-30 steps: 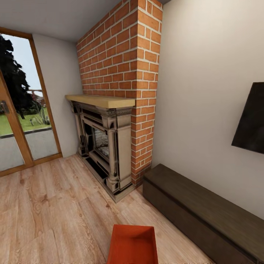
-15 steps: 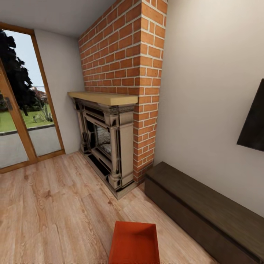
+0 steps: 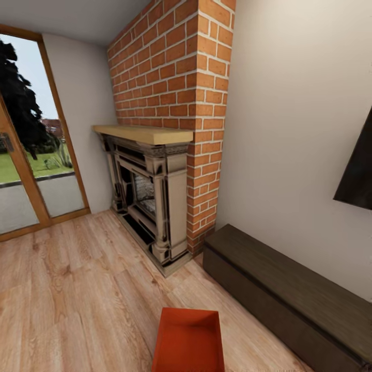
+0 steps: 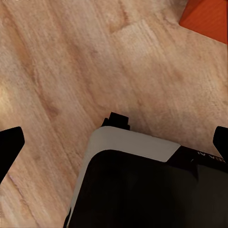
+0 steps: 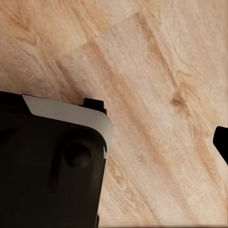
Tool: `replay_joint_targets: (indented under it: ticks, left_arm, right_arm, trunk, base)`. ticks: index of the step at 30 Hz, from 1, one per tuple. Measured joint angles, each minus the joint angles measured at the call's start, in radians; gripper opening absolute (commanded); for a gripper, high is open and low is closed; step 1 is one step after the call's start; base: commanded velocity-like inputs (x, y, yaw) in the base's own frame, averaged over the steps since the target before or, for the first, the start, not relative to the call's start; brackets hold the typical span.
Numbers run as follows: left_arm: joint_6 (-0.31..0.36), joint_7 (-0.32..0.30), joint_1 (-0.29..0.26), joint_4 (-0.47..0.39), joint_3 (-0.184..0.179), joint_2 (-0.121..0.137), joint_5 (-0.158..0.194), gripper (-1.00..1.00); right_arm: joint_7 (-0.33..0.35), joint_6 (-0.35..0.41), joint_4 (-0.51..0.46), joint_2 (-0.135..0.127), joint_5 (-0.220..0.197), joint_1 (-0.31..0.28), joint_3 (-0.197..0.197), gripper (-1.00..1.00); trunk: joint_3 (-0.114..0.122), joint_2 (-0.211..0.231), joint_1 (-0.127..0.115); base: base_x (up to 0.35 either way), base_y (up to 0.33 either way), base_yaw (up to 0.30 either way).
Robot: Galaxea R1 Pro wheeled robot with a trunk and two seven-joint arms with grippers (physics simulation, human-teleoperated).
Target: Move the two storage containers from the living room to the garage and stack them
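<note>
We see one bin (image 3: 189, 341) at the head view's bottom centre, on the wood floor (image 3: 67, 289) before the fireplace (image 3: 150, 196). Our left fingers (image 4: 9, 145) stand wide apart, the bin at that frame's upper right, well clear. Right fingers: we cannot tell.

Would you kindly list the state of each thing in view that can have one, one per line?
Storage container: upright on the wood-plank floor, lidless, nothing visible inside, not held.
Left gripper: open, fingertips wide apart, nothing between them, over the floor.
Right gripper: only one fingertip shows; state cannot be told.
Glass doors: appear closed.
Fireplace: unlit.
Wall screen: dark, off.
Low bench: top bare.
</note>
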Motion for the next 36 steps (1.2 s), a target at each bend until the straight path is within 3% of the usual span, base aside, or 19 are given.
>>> replay_joint_targets:
  ticks: [9,36]
  left_arm:
    - [0.0,0.0,0.0,0.0,0.0,0.0,0.0,1.0]
    - [0.0,0.0,0.0,0.0,0.0,0.0,0.0,1.0]
  right_arm:
    - [-0.001,0.0,0.0,0.002,0.0,0.0,0.003,1.0]
    - [0.009,0.0,0.0,-0.004,0.0,0.0,0.006,1.0]
  trunk:
    - [-0.012,0.0,0.0]
    - [-0.055,0.0,0.0]
  base:
    - [0.0,0.0,-0.139]
    - [0.0,0.0,-0.003]
